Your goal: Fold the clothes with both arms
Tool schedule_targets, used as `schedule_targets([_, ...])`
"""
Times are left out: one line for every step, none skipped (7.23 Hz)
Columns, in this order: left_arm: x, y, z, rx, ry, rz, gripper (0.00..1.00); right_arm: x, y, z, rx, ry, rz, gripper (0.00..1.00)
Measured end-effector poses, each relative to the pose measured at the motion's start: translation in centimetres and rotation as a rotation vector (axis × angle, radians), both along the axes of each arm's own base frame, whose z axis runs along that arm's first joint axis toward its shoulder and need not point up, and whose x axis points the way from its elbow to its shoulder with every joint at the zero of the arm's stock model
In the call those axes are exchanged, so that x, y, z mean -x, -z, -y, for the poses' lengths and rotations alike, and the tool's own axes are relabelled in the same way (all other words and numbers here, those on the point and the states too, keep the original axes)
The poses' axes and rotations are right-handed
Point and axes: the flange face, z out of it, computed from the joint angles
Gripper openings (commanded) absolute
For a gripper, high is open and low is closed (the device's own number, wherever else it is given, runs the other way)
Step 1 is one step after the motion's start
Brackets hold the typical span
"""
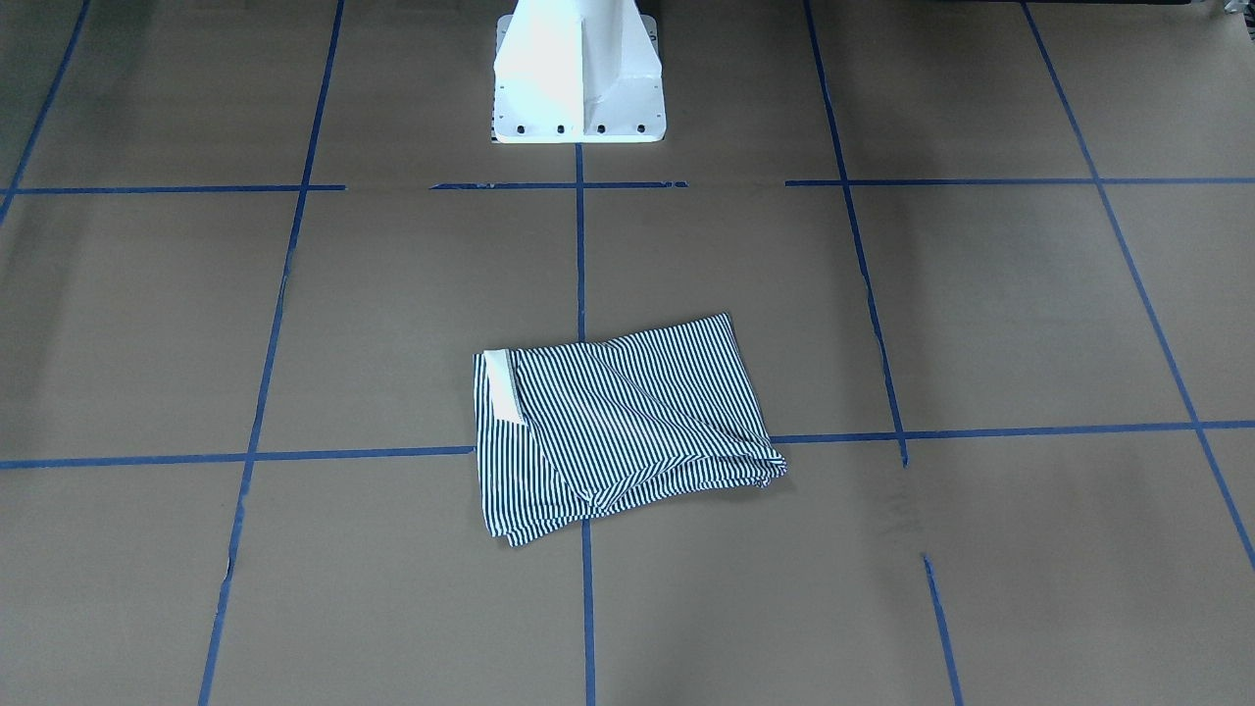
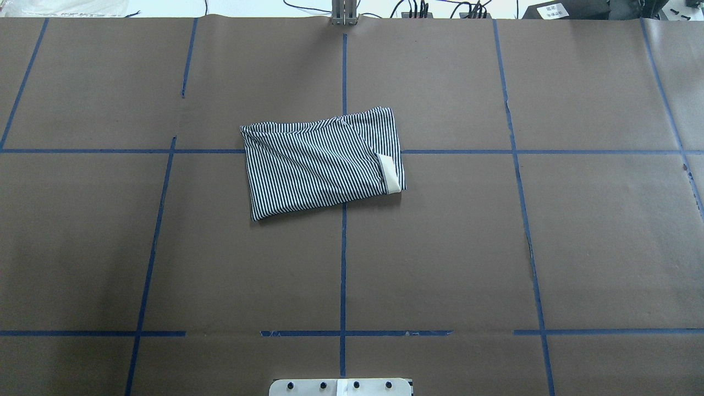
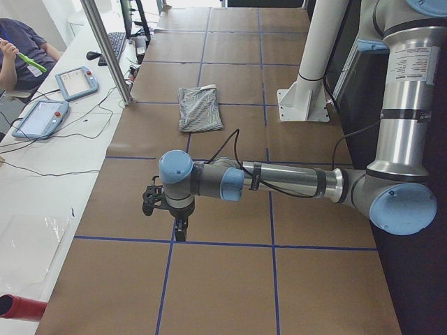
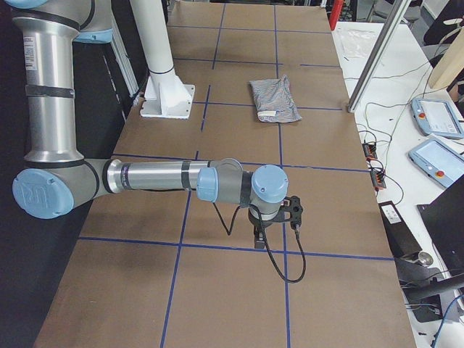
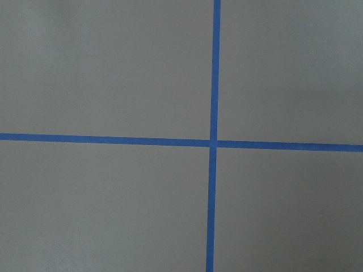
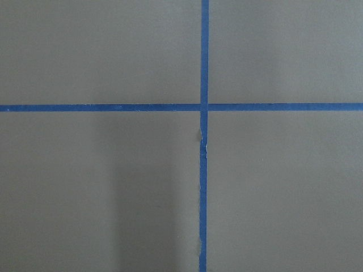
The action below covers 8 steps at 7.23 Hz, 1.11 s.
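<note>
**Both grippers hang over bare table, shirt lies folded well away**

Here's the left gripper (image 3: 181, 231), pointing straight down well above the table (image 2: 440, 247), high over a blue tape line (image 5: 214, 85). It shows only in the side view, so whether its jaws are apart or together I cannot tell. Nothing is visible in it. Its wrist camera looks onto brown paper and a crossing of tape, nothing else. Behind it the left arm (image 3: 286, 179) reaches out level, forearm high over the table, elbow bent up into the upright tube.

Over to the right gripper (image 4: 259, 236): same pose, pointing down, well above the paper next to a tape line. Again a side view only, so I cannot tell how its jaws stand. Its wrist camera shows another tape crossing on bare paper. The right arm (image 4: 152, 176) stretches out level behind it.

Between the two grippers, well apart from both, lies the shirt (image 2: 319, 162), folded into a rough rectangle, flat on the table, a little askew across a tape crossing. Its cream collar (image 2: 389, 173) peeks out at the end towards the right gripper.

Farther out, the white pedestal (image 1: 578, 78) stands on the robot's side of the shirt. Beyond the left gripper, off the table's far edge, a seated person (image 3: 21, 42) and two pendants (image 3: 75, 82).
</note>
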Motion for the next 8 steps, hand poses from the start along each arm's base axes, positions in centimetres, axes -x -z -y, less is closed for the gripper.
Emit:
schedule_targets([0.0, 0.04, 0.0, -0.001, 0.0, 0.0, 1.0, 0.06, -0.02, 0.38, 0.002, 0.0, 0.002, 1.0])
schedule_targets([0.0, 0.04, 0.0, -0.001, 0.0, 0.0, 1.0, 0.08, -0.04, 0.6, 0.003, 0.0, 0.003, 1.0])
schedule_targets([0.0, 0.06, 0.01, -0.002, 0.0, 0.0, 1.0, 0.11, -0.01, 0.71, 0.003, 0.001, 0.004, 1.0])
schedule_targets([0.0, 0.11, 0.05, -0.003, 0.0, 0.0, 1.0, 0.11, 0.04, 0.8, 0.002, 0.001, 0.005, 1.0])
schedule_targets([0.0, 0.16, 0.09, -0.004, 0.0, 0.0, 1.0, 0.11, 0.12, 0.91, 0.0, 0.001, 0.005, 1.0])
schedule_targets([0.0, 0.19, 0.11, -0.004, 0.0, 0.0, 1.0, 0.11, 0.16, 0.95, -0.001, 0.001, 0.004, 1.0])
schedule_targets([0.0, 0.19, 0.11, -0.004, 0.0, 0.0, 1.0, 0.1, 0.17, 0.97, -0.003, 0.002, 0.002, 1.0])
schedule_targets([0.0, 0.18, 0.11, -0.004, 0.0, 0.0, 1.0, 0.07, 0.15, 0.99, -0.005, 0.003, -0.002, 1.0])
